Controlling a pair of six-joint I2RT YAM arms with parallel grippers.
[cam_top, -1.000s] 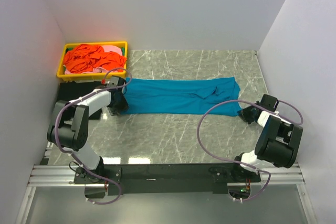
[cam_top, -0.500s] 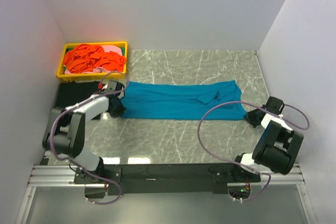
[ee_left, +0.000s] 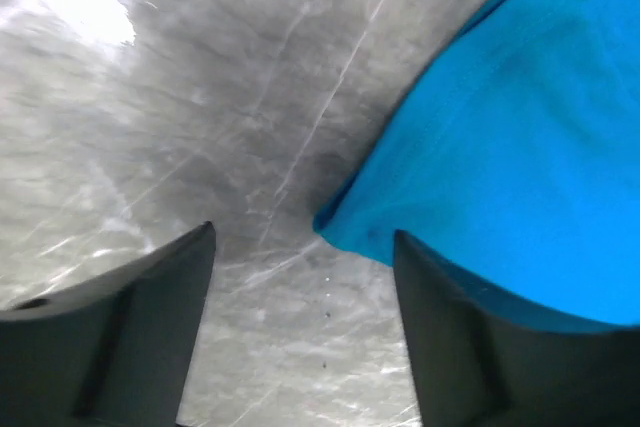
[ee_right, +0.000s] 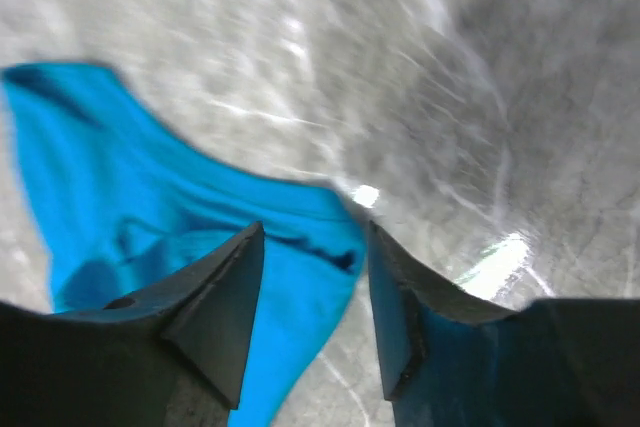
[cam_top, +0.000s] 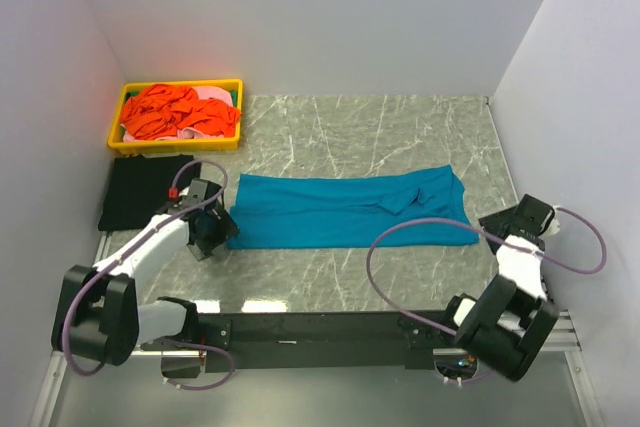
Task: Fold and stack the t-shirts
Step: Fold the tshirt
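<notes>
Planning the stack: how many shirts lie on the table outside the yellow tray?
2: the teal-blue t-shirt spread flat mid-table, and the black t-shirt at the left edge, near the yellow tray. Any beneath them would be hidden.

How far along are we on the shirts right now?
Done: the black shirt looks folded flat beside the yellow tray. In hand: the teal shirt is a long strip, left gripper and right gripper open at its ends. Left: its short folds, stacking, and the orange shirts heaped in the tray.
</notes>
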